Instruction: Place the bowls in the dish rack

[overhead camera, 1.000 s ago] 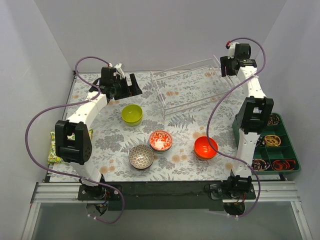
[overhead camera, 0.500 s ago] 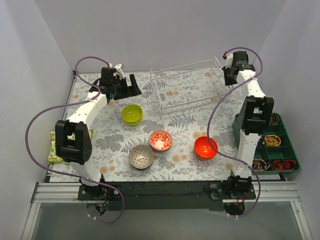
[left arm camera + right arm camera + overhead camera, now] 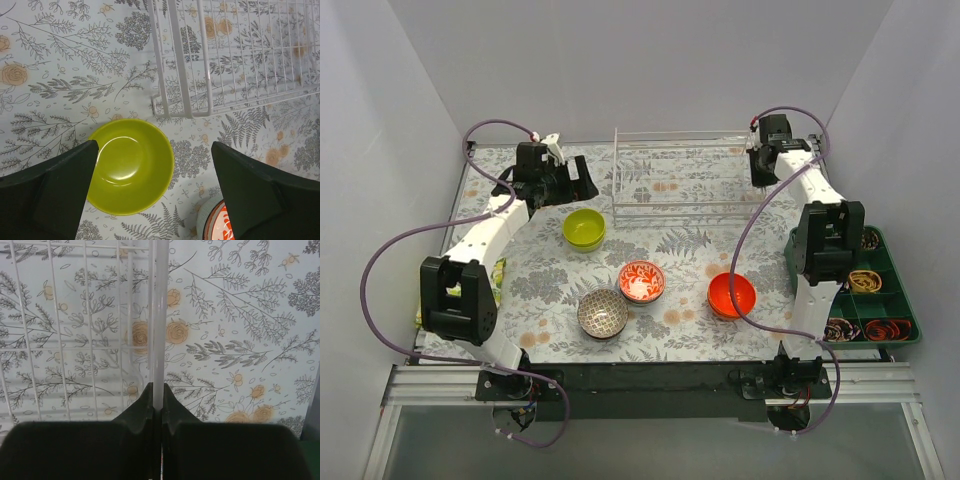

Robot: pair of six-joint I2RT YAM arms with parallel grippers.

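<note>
The dish rack (image 3: 670,207) is a long rectangle of thin pale wire grid with clear frame rails. It lies across the upper middle of the top view on the flower-printed bench (image 3: 520,270), with nothing in it. Whether it rests flat or is raised at one end cannot be told. Its right end meets the right gripper (image 3: 761,166). In the right wrist view those jaws (image 3: 157,390) are pressed together on a clear upright rail of the rack's frame, which runs straight up the middle of that frame with wire grid to its left. All the bowls stand on the bench outside the rack. A lime-green bowl (image 3: 584,229) is lower left of the rack's left end, and a red-and-white patterned bowl (image 3: 641,282) is near the centre. A dark brown-and-white patterned bowl (image 3: 602,313) is just lower left of the patterned red one, and a plain orange-red bowl (image 3: 731,295) stands to the right, apart from the others. The left gripper (image 3: 572,184) is in the upper left, beside the rack's left end. In the left wrist view its jaws (image 3: 154,150) are spread wide and hold nothing. The lime-green bowl (image 3: 131,166) shows between them, and the rack's corner (image 3: 172,107) is just above it.
</note>
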